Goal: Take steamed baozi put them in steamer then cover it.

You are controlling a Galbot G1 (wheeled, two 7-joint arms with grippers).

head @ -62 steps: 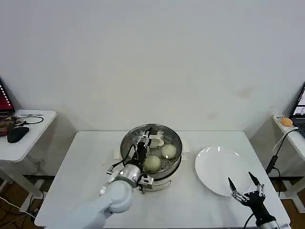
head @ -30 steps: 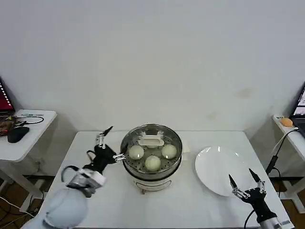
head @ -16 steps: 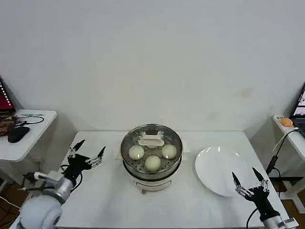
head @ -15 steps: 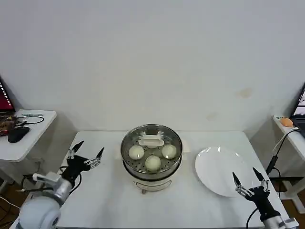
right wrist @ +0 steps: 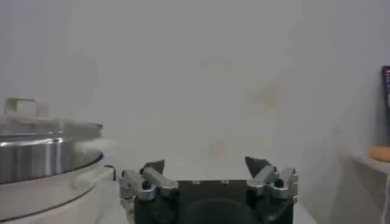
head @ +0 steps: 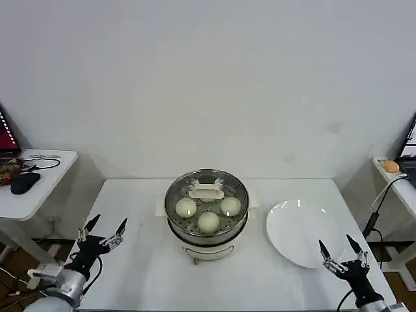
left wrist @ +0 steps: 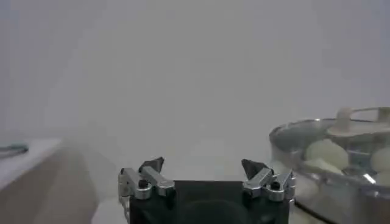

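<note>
- My left gripper (head: 103, 232) hangs spread and empty at the table's near left corner, well apart from the steamer (head: 206, 207).
- My right gripper (head: 340, 252) is likewise spread and empty, near right, just beside the white plate (head: 300, 231).
- The cover (head: 206, 192) sits on the steamer; three steamed baozi (head: 208, 221) show beneath the glass.
- Risk: a fourth bun may hide under the handle; the count is unconfirmed.
- Risk: a stray arm sweep could knock the cover askew.

Shiny steel steamer (head: 207, 218), clear glass cover (head: 206, 195), smooth matt baozi (head: 208, 221), glossy plate (head: 302, 233)
</note>
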